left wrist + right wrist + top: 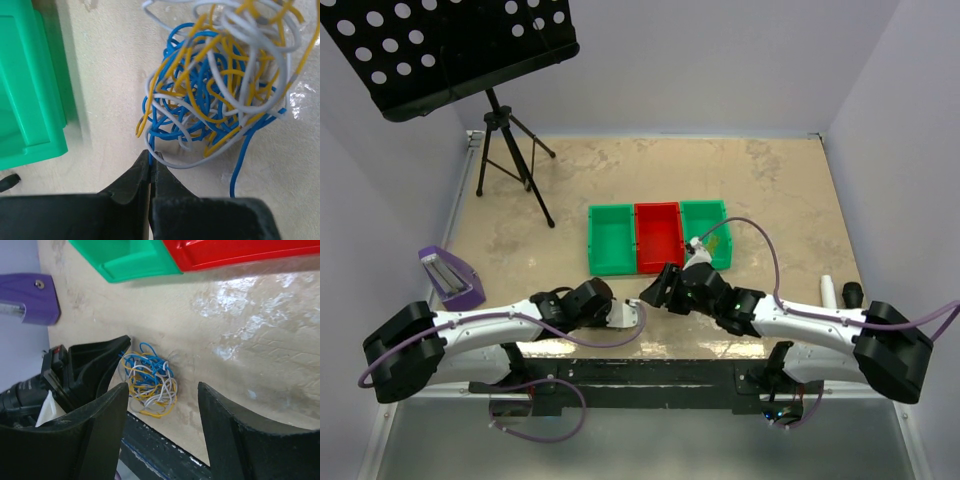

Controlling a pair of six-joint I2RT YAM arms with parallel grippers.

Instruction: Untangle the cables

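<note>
A tangle of blue, yellow and white cables (220, 85) lies on the beige table near its front edge. It also shows in the right wrist view (149, 379). My left gripper (151, 159) is shut on a blue cable strand at the tangle's near edge. In the top view the left gripper (630, 315) sits at the front centre and the tangle is mostly hidden by the arms. My right gripper (162, 390) is open and empty, hovering above and just right of the tangle. In the top view the right gripper (655, 290) is close to the left one.
Three bins stand side by side behind the grippers: green (592, 240), red (658, 262), green (724, 235). A purple holder (450, 278) is at the left. A black music stand (450, 50) on a tripod is at the back left. Small white and black objects (840, 293) lie at the right.
</note>
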